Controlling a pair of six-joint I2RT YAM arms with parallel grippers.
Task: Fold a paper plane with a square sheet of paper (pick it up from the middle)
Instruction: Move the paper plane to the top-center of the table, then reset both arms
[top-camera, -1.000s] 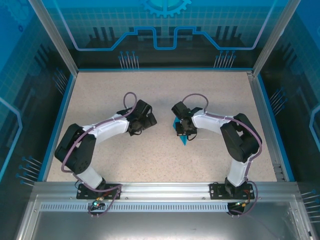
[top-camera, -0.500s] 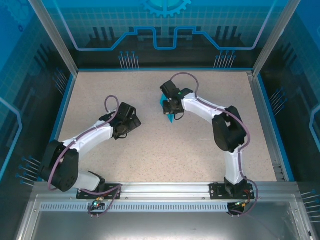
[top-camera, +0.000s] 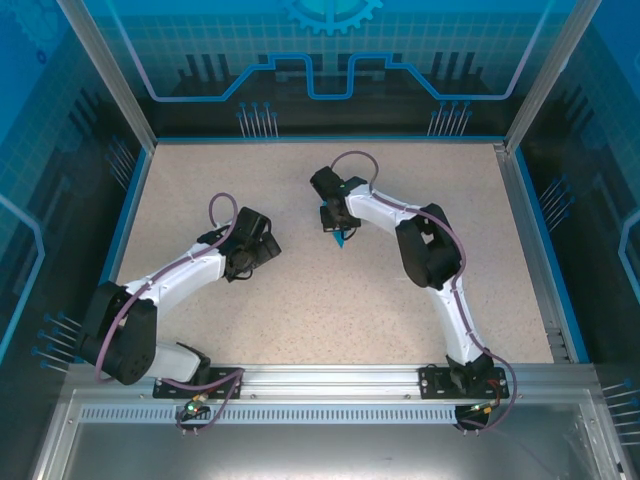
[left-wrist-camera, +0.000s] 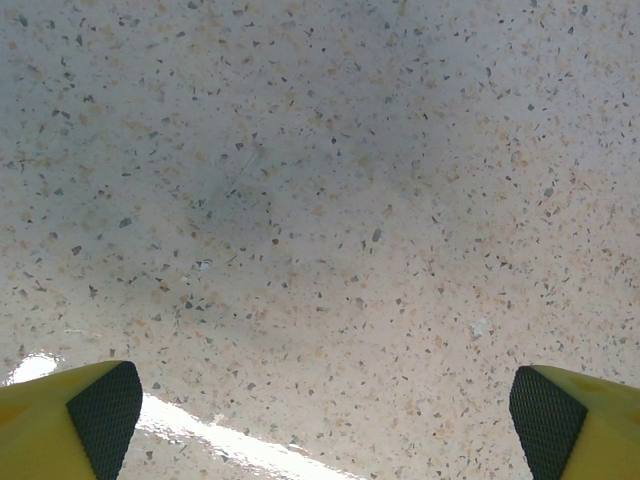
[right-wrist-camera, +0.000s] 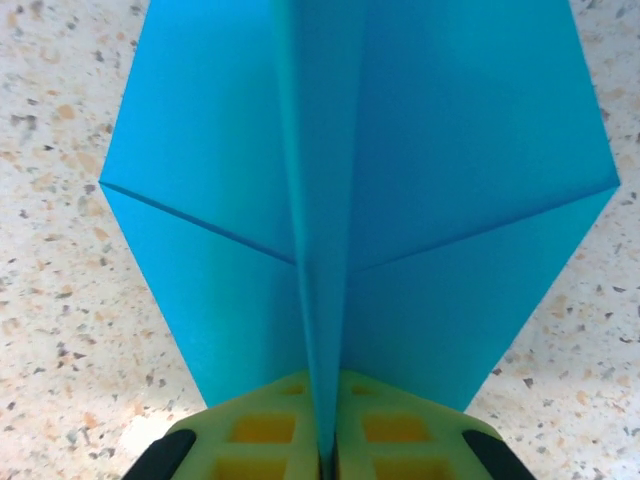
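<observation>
The square sheet of paper stands folded into a bright blue paper plane (right-wrist-camera: 450, 200) with creased wings spread to either side of a central keel. My right gripper (right-wrist-camera: 325, 455) is shut on that keel, its yellow fingers (right-wrist-camera: 265, 430) pressed against both sides of it. From above, the paper plane (top-camera: 338, 234) pokes out below the right gripper (top-camera: 335, 216), just back of the table's middle and close over the surface. My left gripper (top-camera: 262, 243) hangs to the left of it, well apart. Its fingers (left-wrist-camera: 100, 410) stand wide open over bare speckled tabletop, with nothing between them.
The speckled beige table (top-camera: 300, 300) is ringed by a blue rim and an aluminium frame (top-camera: 320, 380) along the near edge. Transparent blue panels close the back and sides. The right arm's elbow (top-camera: 425, 250) stretches across the table's right half.
The right arm has reached up and to the left, carrying the paper plane from the right of centre toward the back middle. The left arm has drawn back to the left, still open.
</observation>
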